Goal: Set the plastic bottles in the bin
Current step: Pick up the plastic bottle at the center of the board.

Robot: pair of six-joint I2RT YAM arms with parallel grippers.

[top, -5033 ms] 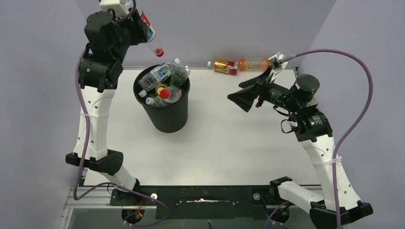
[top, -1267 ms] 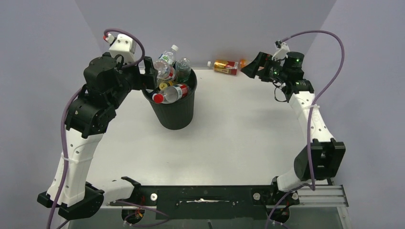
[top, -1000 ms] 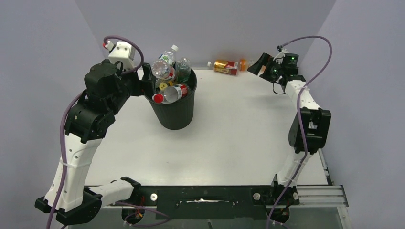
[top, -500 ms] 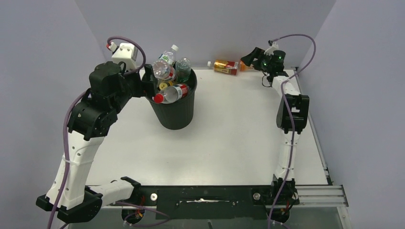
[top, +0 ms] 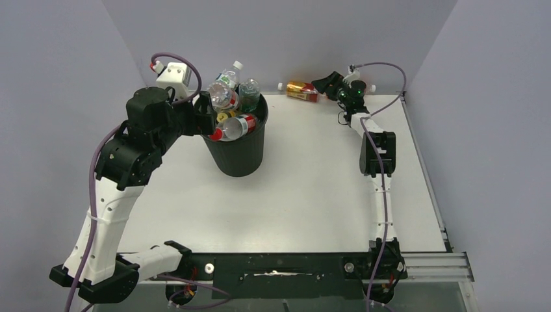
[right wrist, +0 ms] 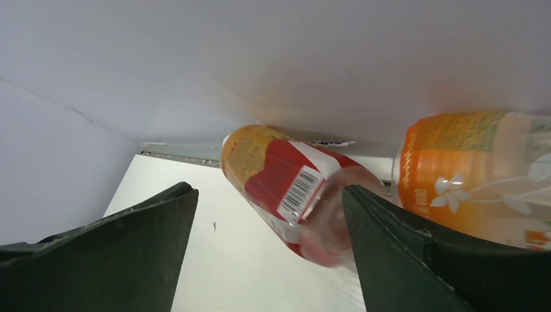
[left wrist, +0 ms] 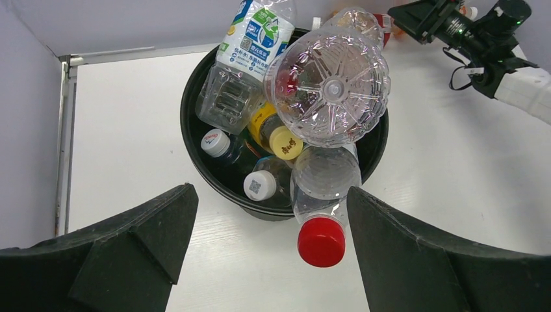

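Observation:
The black bin stands at the back left, heaped with plastic bottles. A clear one with a red cap pokes out over the rim. My left gripper hovers open beside that rim, holding nothing; in the left wrist view the gripper has the red cap between its fingers, untouched. A red-and-yellow labelled bottle lies against the back wall. My right gripper is open around its near end, the right finger close against it. An orange bottle lies just beyond.
The grey back wall runs directly behind the two loose bottles. Side walls close in the white table on both sides. The right arm stretches far across the table toward the back.
The right arm has reached down towards the back wall, bringing its narrowing jaws onto the red-labelled bottle. The left gripper, which held a bottle above the bin earlier, now stays open at the rim.

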